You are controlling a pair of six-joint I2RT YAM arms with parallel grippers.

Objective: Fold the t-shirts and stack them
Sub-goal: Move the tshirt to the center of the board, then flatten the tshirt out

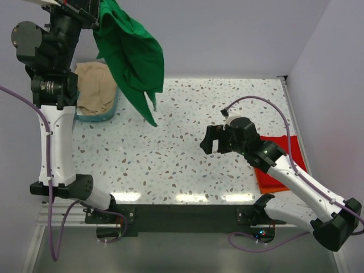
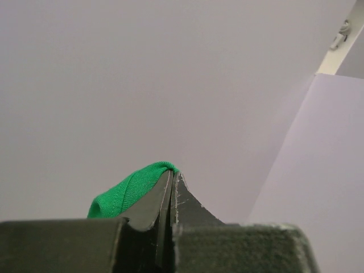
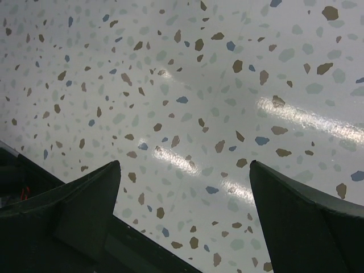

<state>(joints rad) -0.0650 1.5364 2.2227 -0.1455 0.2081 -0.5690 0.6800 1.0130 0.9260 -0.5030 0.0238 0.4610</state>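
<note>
Top view: the left gripper (image 1: 98,12) pinches the one green t-shirt (image 1: 132,57) high at far left, and the one red-orange t-shirt (image 1: 284,165) lies flat at near right, so two shirts. Left wrist: jaws clamped on green cloth. Right wrist: the right gripper (image 3: 183,166) gapes wide over bare table (image 3: 187,85), and I'd say the green shirt next needs laying flat to fold.
</note>
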